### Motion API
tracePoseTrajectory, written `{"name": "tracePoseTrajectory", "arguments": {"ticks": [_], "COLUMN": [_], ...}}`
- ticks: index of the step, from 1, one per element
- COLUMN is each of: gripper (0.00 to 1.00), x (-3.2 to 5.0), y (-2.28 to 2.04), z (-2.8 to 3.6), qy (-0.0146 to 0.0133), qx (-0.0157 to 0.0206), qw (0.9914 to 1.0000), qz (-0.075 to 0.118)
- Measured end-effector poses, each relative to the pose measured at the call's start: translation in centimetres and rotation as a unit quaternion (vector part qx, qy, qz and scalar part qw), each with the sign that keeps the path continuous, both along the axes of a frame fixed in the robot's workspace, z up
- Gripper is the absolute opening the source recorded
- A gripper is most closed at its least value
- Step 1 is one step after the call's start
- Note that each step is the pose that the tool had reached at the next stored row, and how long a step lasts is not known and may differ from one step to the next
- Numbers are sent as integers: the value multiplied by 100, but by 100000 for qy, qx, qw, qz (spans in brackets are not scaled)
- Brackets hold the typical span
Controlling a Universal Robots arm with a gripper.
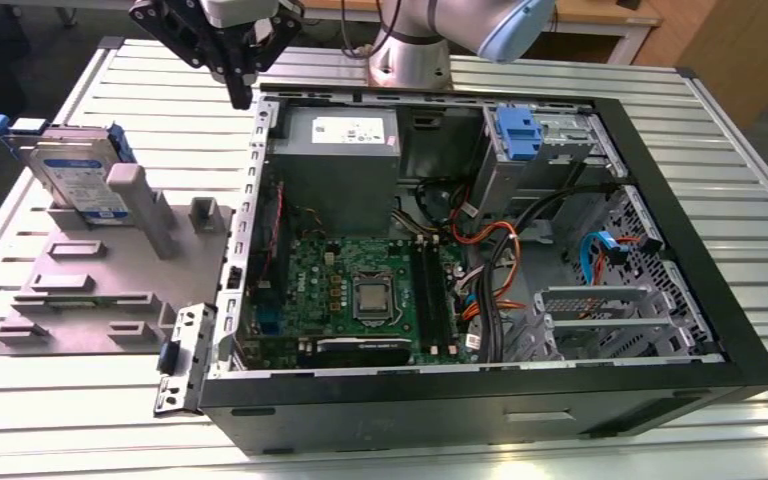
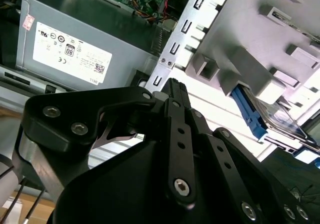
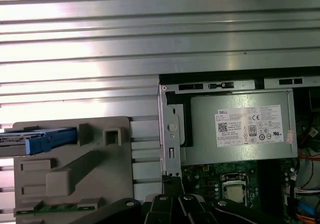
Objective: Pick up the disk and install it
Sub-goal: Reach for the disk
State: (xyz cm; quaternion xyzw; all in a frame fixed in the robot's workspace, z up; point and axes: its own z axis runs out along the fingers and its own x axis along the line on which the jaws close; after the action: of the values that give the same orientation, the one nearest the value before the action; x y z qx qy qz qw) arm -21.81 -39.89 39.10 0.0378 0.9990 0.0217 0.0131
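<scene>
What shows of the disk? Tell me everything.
The disk is a flat silver hard drive with a white-and-blue label and blue plastic side rails. It stands on edge, leaning, slotted in the grey fixture at the exterior view's left of the computer case. The claw hangs apart from it.

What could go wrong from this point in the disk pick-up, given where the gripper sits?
1. The gripper hangs shut over the computer case wall, apart from the disk; a low sideways move could clip that wall.
2. The disk stands on edge in the grey holder beside a post; an off-centre grasp might tilt it or hit the post.
3. Loose cables lie near the drive bays; they could snag the disk.
</scene>
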Motion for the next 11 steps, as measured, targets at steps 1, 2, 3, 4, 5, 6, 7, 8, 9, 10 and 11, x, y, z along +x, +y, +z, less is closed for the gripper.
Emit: {"name": "tracePoseTrajectory", "arguments": {"ticks": [1,2,3,4,5,6,7,8,9,10,11], "gripper": [11,11,11,11,11,11,11,11,11,11,11], "x": [-9,-18,-26,-33,-41,-50,-59,-68,-77,-87,-97], "y": [0,0,0,0,0,0,0,0,0,0,0], "z": [0,-1,-1,-1,-1,-1,-1,-1,-2,-1,-1], "qy": [-2,-1,0,-2,-1,-1,0,-1,-1,0,1], "qx": [3,1,1,-1,2,1,1,1,3,2,0], "qw": [100000,100000,100000,100000,100000,100000,100000,100000,100000,100000,100000], "qz": [-3,-5,-3,-4,-2,-2,-4,-4,-4,-5,-5]}}
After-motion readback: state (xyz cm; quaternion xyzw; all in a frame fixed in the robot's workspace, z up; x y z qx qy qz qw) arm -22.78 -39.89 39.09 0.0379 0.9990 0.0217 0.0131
